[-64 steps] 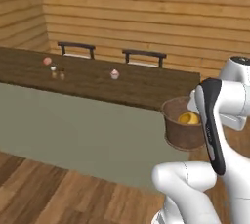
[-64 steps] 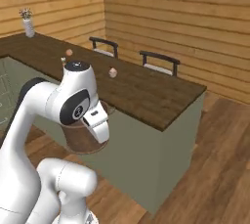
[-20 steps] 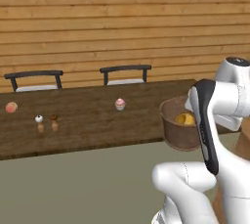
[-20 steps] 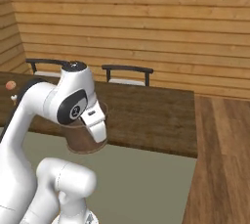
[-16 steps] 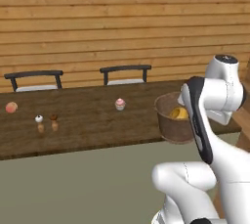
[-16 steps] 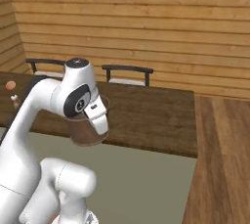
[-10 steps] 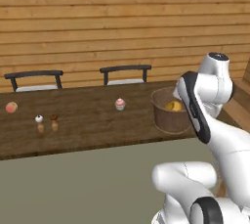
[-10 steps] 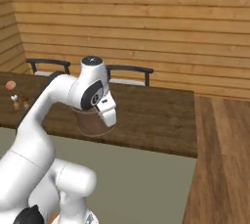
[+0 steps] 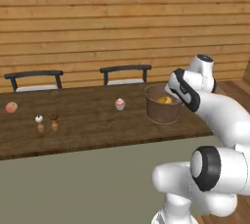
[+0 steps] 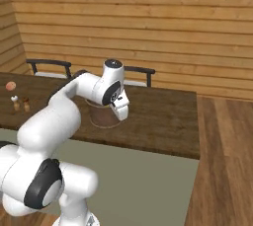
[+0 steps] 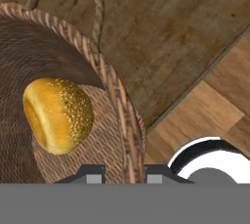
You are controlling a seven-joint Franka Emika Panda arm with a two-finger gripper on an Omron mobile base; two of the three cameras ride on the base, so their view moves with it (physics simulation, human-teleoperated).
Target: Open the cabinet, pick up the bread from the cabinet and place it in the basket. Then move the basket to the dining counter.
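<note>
Here the hand [image 11: 124,171] pinches the rim of the basket [image 11: 119,100], one dark tip inside the woven wall and one outside. The bread [image 11: 57,115] lies in the basket's bottom, close to the gripped side. In the left base view the basket [image 9: 162,105] sits over the desk [image 9: 93,125] towards its right end, with the bread [image 9: 165,100] just showing above the rim; whether its base touches the wood cannot be told. In the right base view the arm's white wrist covers most of the basket [image 10: 101,114], so only a part of its side shows.

Further out along the desk stands a pink-frosted cupcake [image 9: 120,104], near the basket on its left. Well apart towards the left end are two small shakers [image 9: 47,123] side by side, and a round pinkish thing [image 9: 11,107] too small to name. Two dark chairs [image 9: 125,74] stand behind the far edge, their white seats just showing and their legs hidden by the desk. Wooden floor [image 10: 222,141] begins past the right end.
</note>
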